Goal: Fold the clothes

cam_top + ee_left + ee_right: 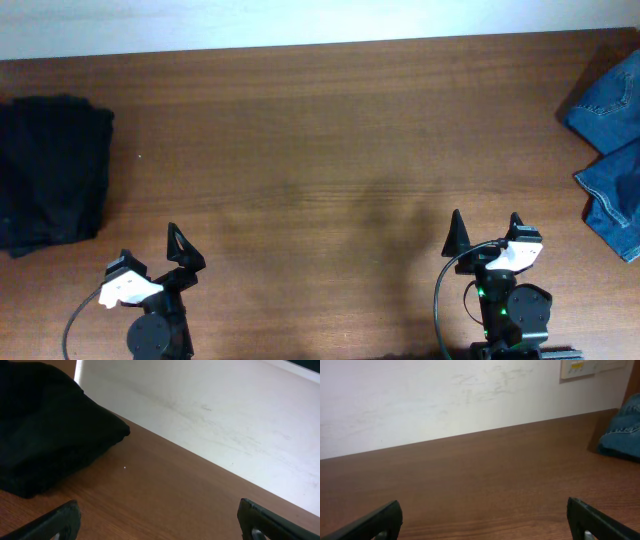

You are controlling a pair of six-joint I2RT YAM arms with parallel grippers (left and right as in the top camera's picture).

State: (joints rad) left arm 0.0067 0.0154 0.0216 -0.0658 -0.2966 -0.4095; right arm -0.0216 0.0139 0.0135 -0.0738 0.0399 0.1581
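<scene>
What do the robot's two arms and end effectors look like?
Both arms are black. The left end effector and right end effector each have two black triangular fingers and a white block behind them. A dark cable loops from each arm.

A broad brown wood-grain table (330, 150) runs to a scuffed white wall (420, 405); a pale switch plate (576, 368) sits on it, far right.

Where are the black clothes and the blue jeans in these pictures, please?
black clothes (50, 170): overhead view, middle of the dark pile.
blue jeans (615, 100): overhead view, upper fold of the denim.
</scene>
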